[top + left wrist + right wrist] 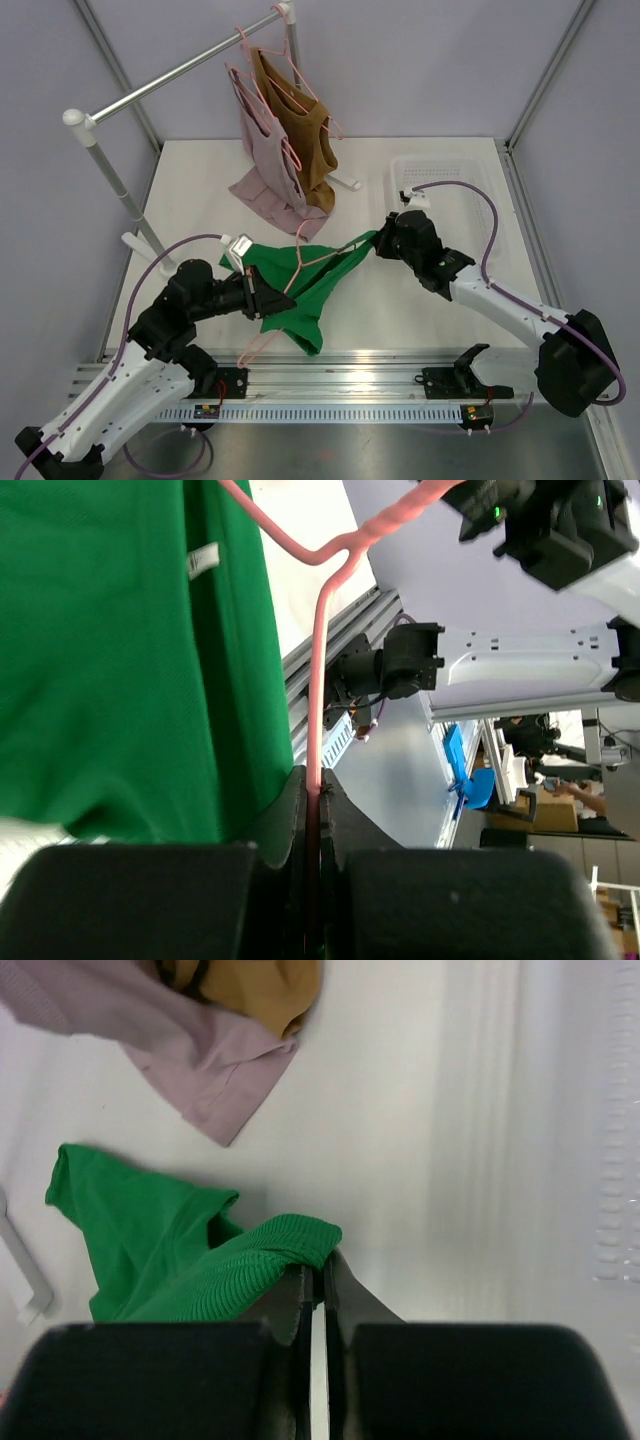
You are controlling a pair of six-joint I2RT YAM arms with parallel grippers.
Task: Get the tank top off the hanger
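Mid-frame, the left gripper [264,297] is clamping the hanger [320,670] steady while the right gripper [318,1278] is pinching the green tank top [303,303], seemingly to pull it free.

tank top [300,295] over tabletop [400,310] centre, stretched between both arms | hanger [319,680] inside it | left tool [285,298] at its left, clamped on hanger wire | right tool [375,243] at its right end, pinching fabric | rail [170,72] with hung garments [270,140] behind | tray [450,180] behind right tool
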